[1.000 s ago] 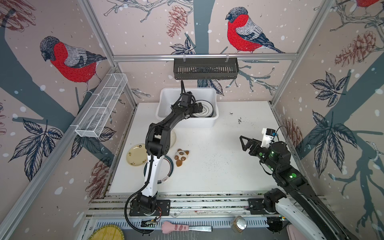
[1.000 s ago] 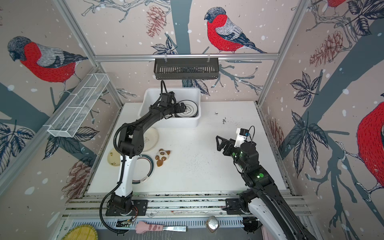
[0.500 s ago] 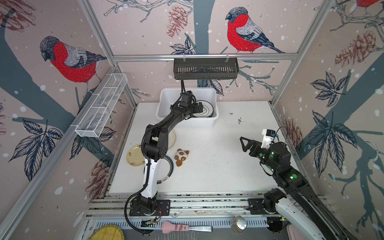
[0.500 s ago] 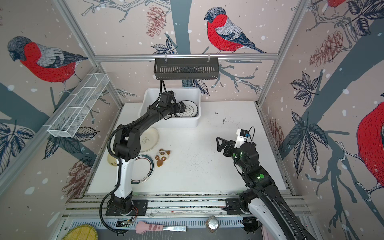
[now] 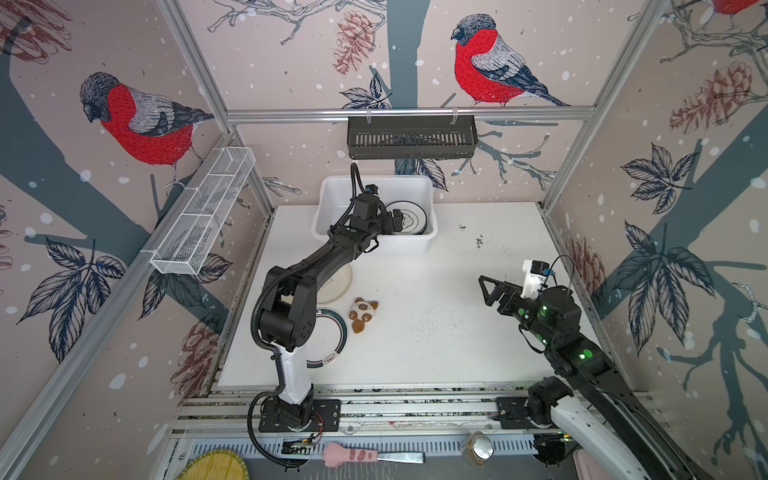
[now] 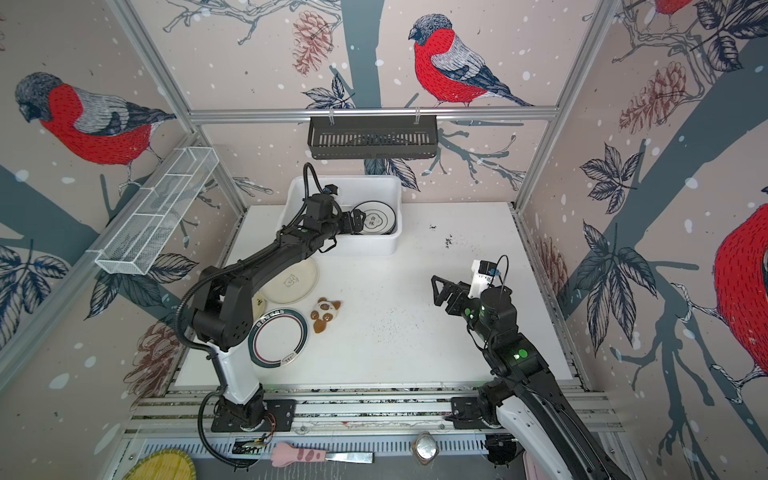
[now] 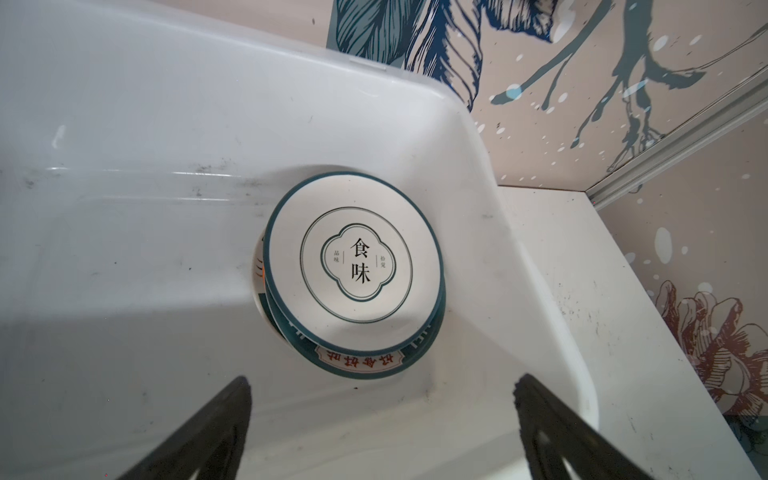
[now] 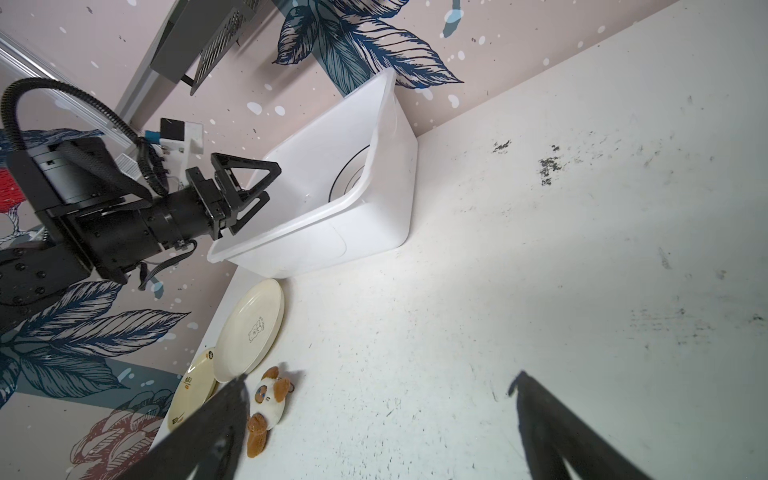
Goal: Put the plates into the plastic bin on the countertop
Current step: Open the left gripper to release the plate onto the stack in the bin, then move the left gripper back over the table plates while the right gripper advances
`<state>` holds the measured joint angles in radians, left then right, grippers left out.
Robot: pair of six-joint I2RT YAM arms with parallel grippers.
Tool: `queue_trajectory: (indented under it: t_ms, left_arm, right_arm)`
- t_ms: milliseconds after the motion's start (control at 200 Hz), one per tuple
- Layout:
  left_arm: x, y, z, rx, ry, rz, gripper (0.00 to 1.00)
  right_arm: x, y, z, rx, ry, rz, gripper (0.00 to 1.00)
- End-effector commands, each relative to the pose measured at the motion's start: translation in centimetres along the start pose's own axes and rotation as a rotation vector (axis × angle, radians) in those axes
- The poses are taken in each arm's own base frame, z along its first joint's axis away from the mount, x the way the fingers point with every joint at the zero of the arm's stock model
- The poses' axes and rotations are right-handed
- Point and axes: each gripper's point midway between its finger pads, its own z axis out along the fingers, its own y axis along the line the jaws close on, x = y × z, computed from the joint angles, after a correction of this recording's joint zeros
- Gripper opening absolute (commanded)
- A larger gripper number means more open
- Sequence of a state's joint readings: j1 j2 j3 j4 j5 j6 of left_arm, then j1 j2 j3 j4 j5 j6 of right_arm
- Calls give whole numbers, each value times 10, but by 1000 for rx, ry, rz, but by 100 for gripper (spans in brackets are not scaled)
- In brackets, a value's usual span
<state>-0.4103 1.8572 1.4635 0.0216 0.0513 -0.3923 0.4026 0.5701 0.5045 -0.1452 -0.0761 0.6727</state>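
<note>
Three plates lay on the bench (image 5: 436, 332): the cream plate (image 6: 291, 282) and green-rimmed plate (image 6: 278, 336) were partly under the left arm (image 5: 332, 257), the small yellow plate (image 8: 189, 392) nearly hidden. In the plastic bin (image 5: 411, 247), right end, sat a stack of plates (image 7: 353, 270); the lower ones showed rims only, count unclear. The left gripper (image 7: 382, 379) hung over the bin, jaws apart, empty. The right gripper (image 8: 379, 378) was likewise apart over bare bench.

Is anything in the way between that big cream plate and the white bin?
Nothing lies on the countertop between the cream plate and the bin. Only the left arm reaches over the plate; the panda toy lies on its other side.
</note>
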Motion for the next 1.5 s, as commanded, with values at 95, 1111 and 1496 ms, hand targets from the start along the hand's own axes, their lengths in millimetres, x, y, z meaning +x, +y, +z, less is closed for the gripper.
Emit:
queue_trajectory:
  t_ms: [95, 1111, 1496]
  left_arm:
    - [-24, -19, -50, 61, -177, 2, 98]
    - [176, 134, -254, -574, 157, -274, 95]
    - [194, 155, -287, -698, 202, -438, 94]
  right_arm:
    - [-8, 14, 5, -62, -15, -16, 99]
    - [62, 89, 97, -306, 284, -209, 99]
    - [63, 74, 111, -361, 359, -176, 99]
